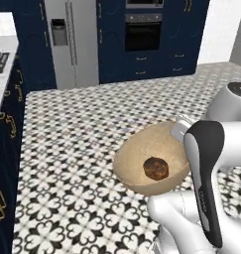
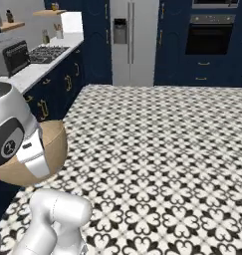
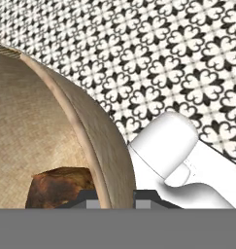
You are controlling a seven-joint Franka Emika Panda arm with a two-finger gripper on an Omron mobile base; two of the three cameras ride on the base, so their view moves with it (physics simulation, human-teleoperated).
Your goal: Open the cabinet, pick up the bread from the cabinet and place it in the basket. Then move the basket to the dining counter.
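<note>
- The basket (image 1: 142,154), a wide tan bowl with a speckled, woven-looking surface, hangs in the air above the patterned floor (image 1: 72,149), tilted so that its hollow faces the left base camera.
- The bread (image 1: 155,168), a small dark-brown crusty lump, lies inside the basket, low in the hollow and against its inner wall.
- In the hand view the basket's rim (image 3: 97,141) runs up from the bottom of the picture between the two dark fingers (image 3: 92,197), one on the inside of the wall and one on the outside (so they stand narrow, pinching the basket's wall at the rim).
- The same view shows the bread (image 3: 61,187) just inside that wall, close by the inner finger; whether it touches the finger I cannot tell.
- In the right base view the basket (image 2: 55,144) sits at the left edge, mostly behind the arm's rounded white and dark joint (image 2: 10,129), with only its outer curve showing.
- The white arm (image 1: 211,173) rises at the lower right of the left base view and covers the basket's right-hand edge.
- The floor below is black-and-white tile with a repeating heart-like motif.
- Far back stand a steel fridge (image 2: 132,42) with a dispenser in its door, and a built-in dark oven (image 2: 209,37) set among dark navy cabinet fronts.
- A white-grey bench (image 2: 48,62) over navy drawers with brass pulls runs along the left, carrying a hob (image 2: 45,54) and a dark toaster (image 2: 10,56).
</note>
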